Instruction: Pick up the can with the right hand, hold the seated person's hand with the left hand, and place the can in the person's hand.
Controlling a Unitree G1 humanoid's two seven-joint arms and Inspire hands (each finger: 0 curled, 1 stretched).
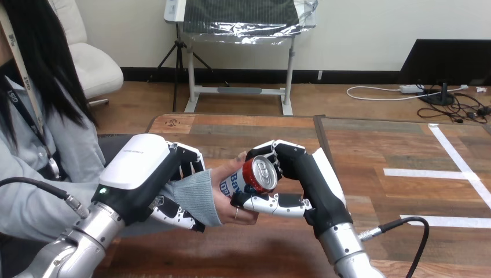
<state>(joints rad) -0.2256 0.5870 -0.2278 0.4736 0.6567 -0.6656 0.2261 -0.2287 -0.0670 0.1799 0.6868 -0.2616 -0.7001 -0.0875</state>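
I judge it nearly done: my left hand [151, 179] is curled round the person's wrist [197, 194], my right hand [315, 182] grips the can [256, 175] at its 3 o'clock, in the person's hand [227, 204]; only release remains.

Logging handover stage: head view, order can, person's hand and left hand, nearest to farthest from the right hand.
1. can, held by the right hand, centre.
2. person's hand, just left, under the can.
3. left hand, farthest, at the view's left.
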